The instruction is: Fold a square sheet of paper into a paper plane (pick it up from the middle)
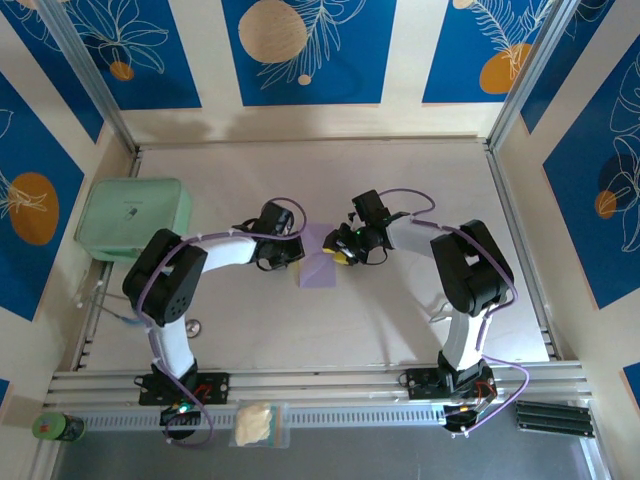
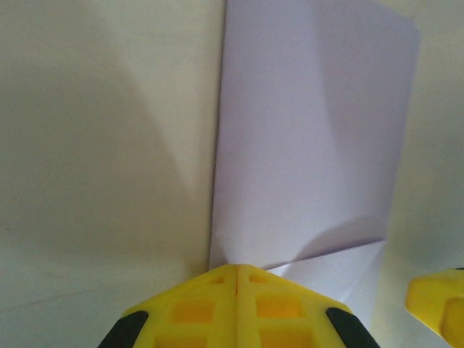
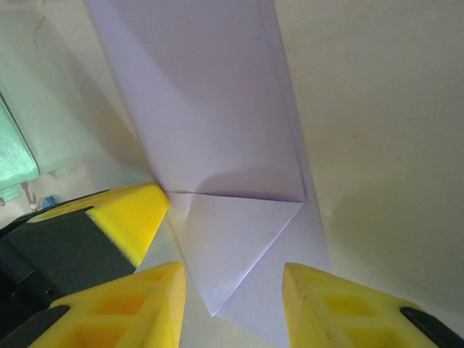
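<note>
The pale lilac sheet of paper (image 1: 318, 266) lies flat at the table's middle, folded into a narrow rectangle (image 2: 312, 130) with one corner turned down as a triangle flap (image 3: 232, 239). My left gripper (image 2: 238, 268) is shut, and its yellow tip rests on the paper's edge where the flap crease ends. No paper shows between its fingers. From the other side my right gripper (image 3: 232, 297) stands open, with its two fingers on either side of the flap's point, just above the sheet. In the top view the left gripper (image 1: 291, 255) and right gripper (image 1: 343, 256) flank the paper.
A mint-green rounded box (image 1: 133, 218) sits at the table's left edge, behind the left arm. Aluminium rails (image 1: 320, 382) border the near side, with a pale crumpled lump (image 1: 255, 422) and a green can (image 1: 55, 428) beyond them. Bare tabletop (image 1: 320, 180) lies behind the paper.
</note>
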Action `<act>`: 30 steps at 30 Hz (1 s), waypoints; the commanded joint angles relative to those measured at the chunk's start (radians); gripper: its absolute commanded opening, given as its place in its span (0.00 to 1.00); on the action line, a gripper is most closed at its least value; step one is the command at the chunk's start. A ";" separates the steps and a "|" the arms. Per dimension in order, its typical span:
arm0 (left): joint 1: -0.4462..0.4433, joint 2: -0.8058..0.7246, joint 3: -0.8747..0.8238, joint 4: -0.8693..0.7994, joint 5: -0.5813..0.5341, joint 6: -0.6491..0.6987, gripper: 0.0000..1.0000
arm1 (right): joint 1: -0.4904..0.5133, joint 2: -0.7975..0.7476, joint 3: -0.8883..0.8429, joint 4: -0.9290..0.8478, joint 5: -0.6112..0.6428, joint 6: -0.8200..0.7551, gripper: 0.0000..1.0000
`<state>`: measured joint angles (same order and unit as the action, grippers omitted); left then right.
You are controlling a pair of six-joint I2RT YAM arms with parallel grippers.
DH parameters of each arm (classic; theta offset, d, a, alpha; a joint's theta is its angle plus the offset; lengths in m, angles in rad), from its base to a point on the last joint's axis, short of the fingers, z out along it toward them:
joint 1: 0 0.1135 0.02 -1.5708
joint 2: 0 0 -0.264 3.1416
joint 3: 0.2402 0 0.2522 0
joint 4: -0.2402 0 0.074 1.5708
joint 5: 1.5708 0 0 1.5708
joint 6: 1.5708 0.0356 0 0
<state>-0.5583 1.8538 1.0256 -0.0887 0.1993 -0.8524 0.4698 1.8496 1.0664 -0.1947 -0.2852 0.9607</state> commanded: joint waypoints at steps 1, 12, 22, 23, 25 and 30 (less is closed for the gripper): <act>0.007 0.030 0.008 0.010 -0.006 -0.021 0.05 | 0.004 0.019 0.007 -0.017 0.006 0.021 0.40; 0.006 0.031 -0.013 -0.024 -0.045 -0.051 0.04 | 0.020 0.047 0.022 -0.033 0.010 0.019 0.39; 0.007 0.028 -0.025 -0.016 -0.038 -0.062 0.03 | 0.033 0.078 0.049 -0.042 0.002 0.018 0.33; 0.007 0.028 -0.025 -0.016 -0.038 -0.062 0.03 | 0.033 0.075 0.046 -0.034 0.000 0.018 0.32; 0.006 0.028 -0.025 -0.017 -0.038 -0.062 0.03 | 0.035 0.067 0.040 -0.022 -0.005 0.019 0.31; 0.008 0.025 -0.025 -0.019 -0.038 -0.063 0.03 | 0.032 0.061 0.041 -0.008 -0.014 0.010 0.30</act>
<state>-0.5564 1.8606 1.0229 -0.0708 0.1890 -0.9096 0.4976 1.9118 1.0977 -0.2024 -0.2699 0.9703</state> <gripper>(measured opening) 0.060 0.304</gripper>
